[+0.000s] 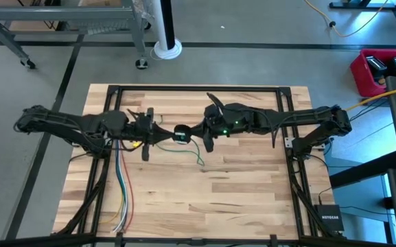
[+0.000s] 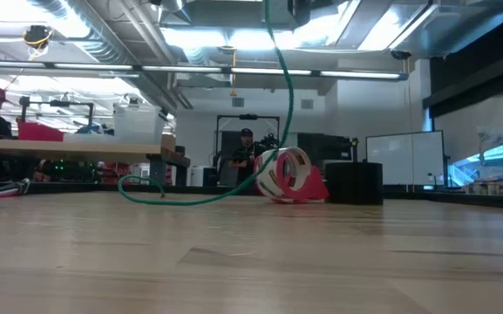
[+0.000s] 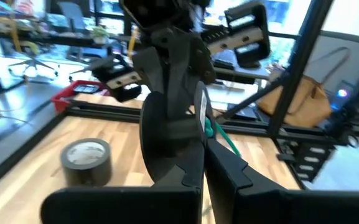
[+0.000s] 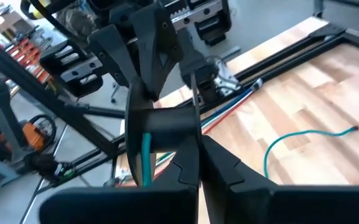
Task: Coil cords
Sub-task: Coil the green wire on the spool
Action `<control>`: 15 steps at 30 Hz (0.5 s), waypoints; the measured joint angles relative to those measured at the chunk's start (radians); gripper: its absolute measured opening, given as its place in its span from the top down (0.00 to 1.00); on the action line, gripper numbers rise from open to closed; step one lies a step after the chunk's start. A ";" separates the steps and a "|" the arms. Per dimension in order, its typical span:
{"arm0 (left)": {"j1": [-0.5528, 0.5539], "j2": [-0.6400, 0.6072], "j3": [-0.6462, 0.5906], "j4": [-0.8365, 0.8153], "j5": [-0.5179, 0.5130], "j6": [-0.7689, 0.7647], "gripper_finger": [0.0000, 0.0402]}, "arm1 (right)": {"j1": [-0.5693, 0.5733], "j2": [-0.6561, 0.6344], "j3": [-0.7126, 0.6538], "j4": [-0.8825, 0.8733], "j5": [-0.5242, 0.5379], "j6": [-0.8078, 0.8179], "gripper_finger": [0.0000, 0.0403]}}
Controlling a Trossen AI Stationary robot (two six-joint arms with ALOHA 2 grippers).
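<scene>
Tape roll [image 3: 87, 160] seemingly shows only at left wrist and in the low view.

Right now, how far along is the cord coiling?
Done: part of the cord is wound on a small black spool, held above the table between the arms. In hand: the left gripper and right gripper are both shut on that spool. Left: a green tail hangs loose to the table and is not yet wound in.

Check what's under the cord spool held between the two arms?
Bare table wood, with a green loose end of the cord trailing down onto it. The spool hangs between the left gripper and right gripper; the wood directly beneath is otherwise bare.
</scene>
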 joint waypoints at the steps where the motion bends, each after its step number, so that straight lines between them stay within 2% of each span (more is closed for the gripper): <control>1: 0.000 -0.008 -0.001 0.000 -0.018 0.002 1.00 | 0.000 0.000 0.001 0.007 0.011 -0.002 0.99; 10: 0.000 -0.072 -0.001 0.008 -0.074 0.047 1.00 | 0.000 0.001 0.001 0.105 0.051 -0.027 1.00; 15: 0.000 -0.121 0.001 0.009 -0.164 0.080 1.00 | 0.000 0.000 0.000 0.080 0.099 -0.028 1.00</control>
